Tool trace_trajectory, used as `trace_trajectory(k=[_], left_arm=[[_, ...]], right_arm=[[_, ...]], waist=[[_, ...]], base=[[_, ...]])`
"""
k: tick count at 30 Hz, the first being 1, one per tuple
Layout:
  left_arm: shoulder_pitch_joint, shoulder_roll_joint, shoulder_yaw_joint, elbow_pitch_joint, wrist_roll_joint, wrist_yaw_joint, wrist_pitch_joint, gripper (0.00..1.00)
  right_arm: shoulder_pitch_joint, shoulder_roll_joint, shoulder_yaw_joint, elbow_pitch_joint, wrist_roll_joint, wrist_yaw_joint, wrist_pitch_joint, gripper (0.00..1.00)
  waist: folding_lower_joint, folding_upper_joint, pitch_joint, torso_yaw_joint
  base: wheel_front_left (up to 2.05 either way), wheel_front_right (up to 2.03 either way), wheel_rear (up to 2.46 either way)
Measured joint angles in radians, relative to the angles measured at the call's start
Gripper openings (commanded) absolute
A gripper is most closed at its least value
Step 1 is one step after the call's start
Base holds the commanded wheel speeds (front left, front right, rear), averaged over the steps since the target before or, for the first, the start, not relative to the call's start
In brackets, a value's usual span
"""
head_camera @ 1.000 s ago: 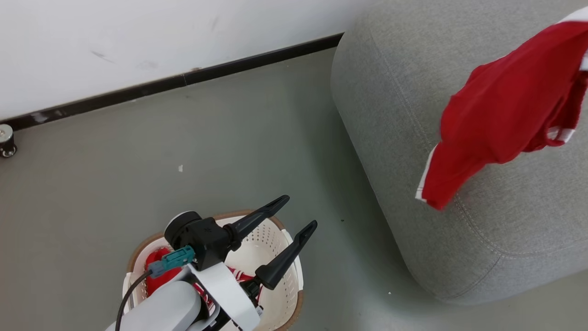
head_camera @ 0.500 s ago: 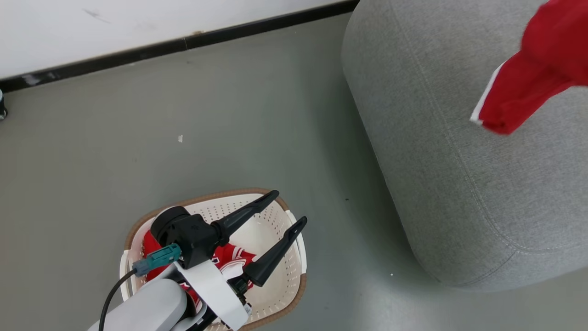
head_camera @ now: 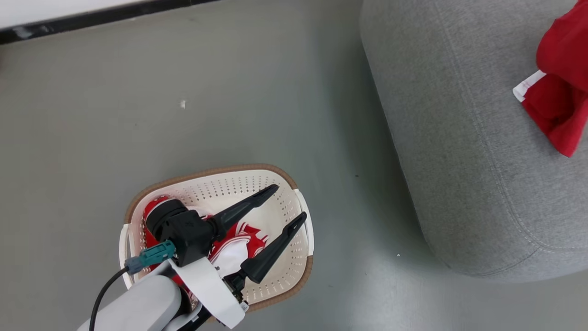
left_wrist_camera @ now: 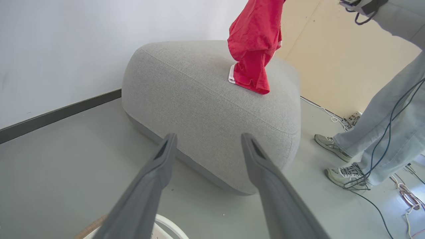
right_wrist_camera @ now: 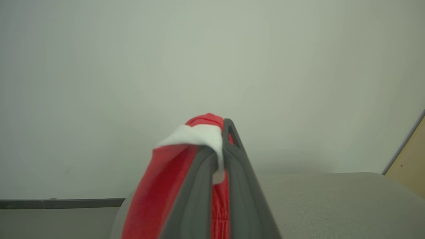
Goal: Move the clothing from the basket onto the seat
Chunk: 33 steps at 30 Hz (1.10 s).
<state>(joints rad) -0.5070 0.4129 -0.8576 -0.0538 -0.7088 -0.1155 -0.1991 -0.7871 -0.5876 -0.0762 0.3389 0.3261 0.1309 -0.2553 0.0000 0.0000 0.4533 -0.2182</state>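
Observation:
The cream basket [head_camera: 206, 172] with a brown rim stands on the floor at the lower left. A red and white piece of clothing [head_camera: 243, 232] lies inside it. My left gripper [head_camera: 289, 201] hovers over the basket, open and with nothing in it; the left wrist view looks past the left gripper [left_wrist_camera: 209, 136] at the grey seat [left_wrist_camera: 206, 93]. A second red garment with white trim [left_wrist_camera: 254, 39] hangs over the seat [head_camera: 459, 138], its lower end reaching the top. My right gripper [right_wrist_camera: 217, 136] is shut on this garment [right_wrist_camera: 159, 192], seen again as the red garment [head_camera: 560, 69] at the right edge.
A person's legs in grey trousers and sneakers [left_wrist_camera: 382, 126] stand just right of the seat. Cables [left_wrist_camera: 408, 192] trail on the floor there. A white wall with a dark skirting [head_camera: 92, 18] runs along the back. Grey floor lies between basket and seat.
The head camera has tipped down, so the whole picture has shifted up. The hanging red garment has travelled further over the seat. My left gripper stays open over the basket.

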Motion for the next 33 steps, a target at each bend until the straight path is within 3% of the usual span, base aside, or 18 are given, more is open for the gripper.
trace_trajectory(k=[6,19,33], left_arm=[[-0.025,0.011,0.013,-0.014,0.007,0.0,0.002,1.0],[-0.056,0.034,0.021,-0.026,0.016,0.0,0.005,1.0],[-0.062,0.033,0.025,-0.018,0.016,-0.001,0.003,1.0]], right_arm=[[0.002,0.035,-0.002,0.039,-0.003,0.0,0.0,0.0],[0.001,0.045,0.03,0.185,0.001,0.0,0.0,0.0],[0.002,0.06,0.082,0.368,0.043,0.0,0.019,0.0]], waist=[[0.0,0.0,0.037,0.01],[0.0001,0.0,0.092,0.02],[0.0,0.0,0.085,0.01]], base=[[0.0,0.0,0.0],[0.0,0.0,0.0],[0.0,0.0,0.0]])
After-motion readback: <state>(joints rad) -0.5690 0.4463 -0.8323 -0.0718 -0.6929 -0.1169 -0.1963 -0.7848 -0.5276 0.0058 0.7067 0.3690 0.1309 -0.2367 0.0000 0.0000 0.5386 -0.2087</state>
